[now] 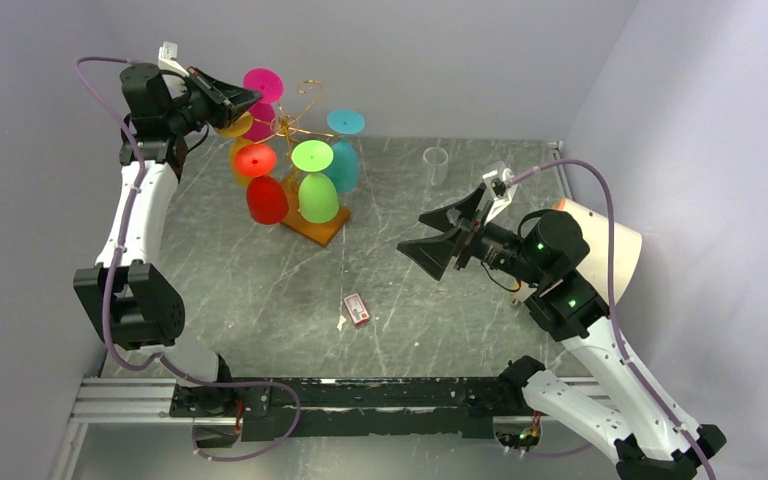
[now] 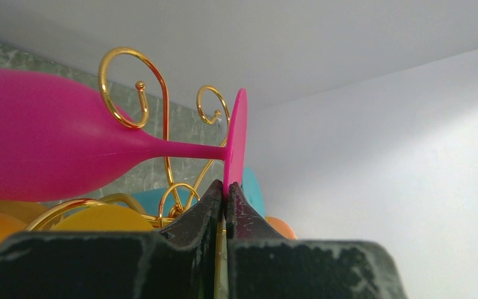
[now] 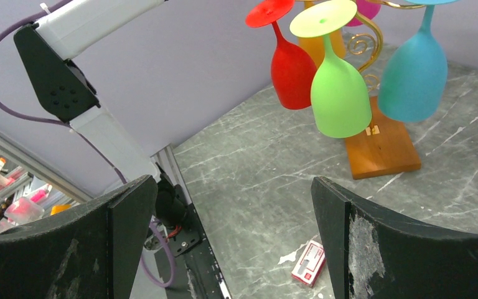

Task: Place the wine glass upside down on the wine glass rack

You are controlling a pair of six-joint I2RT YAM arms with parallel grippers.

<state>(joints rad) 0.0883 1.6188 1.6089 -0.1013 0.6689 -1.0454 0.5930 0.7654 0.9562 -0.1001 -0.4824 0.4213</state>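
Left claw (image 2: pixel 226 197): clamped on foot of pink wine glass (image 2: pixel 50 146) at rack (image 3: pixel 383 152); right claw (image 3: pixel 233 187): spread wide above table (image 3: pixel 243 156).

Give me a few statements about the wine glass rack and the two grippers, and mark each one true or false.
1. The right gripper is open and holds nothing. True.
2. The green wine glass lies on its side on the table. False: it hangs upside down on the wine glass rack.
3. The left gripper is closed on the foot rim of the pink wine glass. True.
4. The small red box sits on the rack's wooden base. False: it lies on the table, apart from the base.
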